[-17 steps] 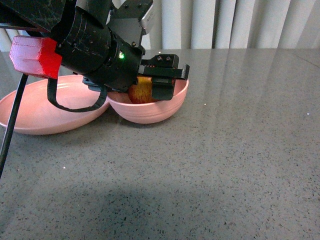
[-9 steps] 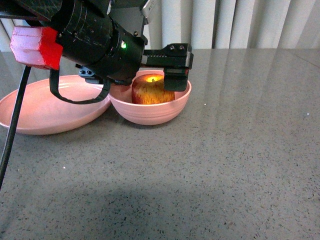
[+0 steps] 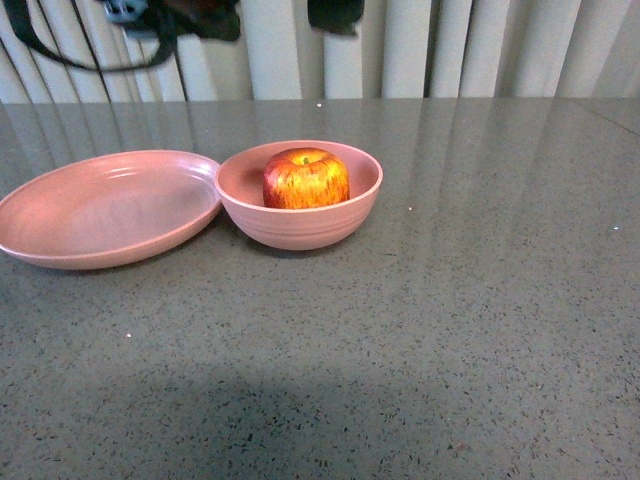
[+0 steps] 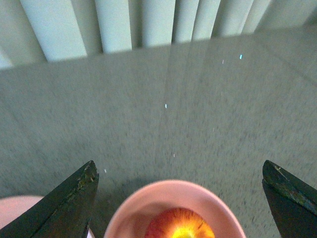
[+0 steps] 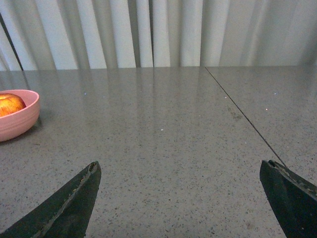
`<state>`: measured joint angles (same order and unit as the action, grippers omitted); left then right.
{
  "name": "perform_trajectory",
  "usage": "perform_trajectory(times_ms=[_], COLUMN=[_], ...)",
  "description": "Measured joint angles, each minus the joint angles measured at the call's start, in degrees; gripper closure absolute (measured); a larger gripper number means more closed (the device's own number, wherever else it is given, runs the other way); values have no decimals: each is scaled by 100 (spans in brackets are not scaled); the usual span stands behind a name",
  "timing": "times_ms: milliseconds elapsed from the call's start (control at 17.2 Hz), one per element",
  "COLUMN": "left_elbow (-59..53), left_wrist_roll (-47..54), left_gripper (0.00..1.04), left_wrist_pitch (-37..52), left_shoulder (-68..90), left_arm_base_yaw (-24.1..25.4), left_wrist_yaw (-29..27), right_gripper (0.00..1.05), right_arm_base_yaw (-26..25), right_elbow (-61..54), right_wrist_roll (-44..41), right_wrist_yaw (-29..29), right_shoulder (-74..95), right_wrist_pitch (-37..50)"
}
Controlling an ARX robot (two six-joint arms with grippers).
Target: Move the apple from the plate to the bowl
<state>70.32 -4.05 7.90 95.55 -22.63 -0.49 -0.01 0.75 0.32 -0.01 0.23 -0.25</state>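
**Apple seated in bowl; both tools spread wide**

The apple sits upright inside the bowl, stem dimple up. The plate lies bare, its rim touching the bowl, on the grey desk. Left tool hangs above the bowl, jaws wide, gripping nothing. Right tool is likewise wide, over bare desk well apart from the bowl.

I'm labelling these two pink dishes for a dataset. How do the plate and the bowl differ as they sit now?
The plate is wide and shallow; the bowl is narrower and deep. The plate lies empty, while the bowl holds the apple. The bowl's outside shows faint horizontal ridges; none show on the plate's rim. Both are round, matte pink, and sit side by side on the grey table, rims nearly touching.
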Motion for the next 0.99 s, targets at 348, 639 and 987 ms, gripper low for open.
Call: perform_trajectory(times_ms=[348,639,987], left_elbow=[-951,-3753,-5464], left_wrist_roll=[289,304,317], left_gripper=[19,75,104], left_wrist_pitch=[1071,1947,2345], left_shoulder=[-1786,-3687,-4854], left_arm_base_yaw=[90,710,1397], left_wrist_yaw=[-1401,-1622,-879], right_gripper=[7,7,7], right_arm_base_yaw=[0,0,0], right_elbow=[0,0,0], right_wrist_roll=[2,0,2], right_wrist_yaw=[0,0,0], right_shoulder=[0,0,0], right_wrist_pitch=[2,-2,0])
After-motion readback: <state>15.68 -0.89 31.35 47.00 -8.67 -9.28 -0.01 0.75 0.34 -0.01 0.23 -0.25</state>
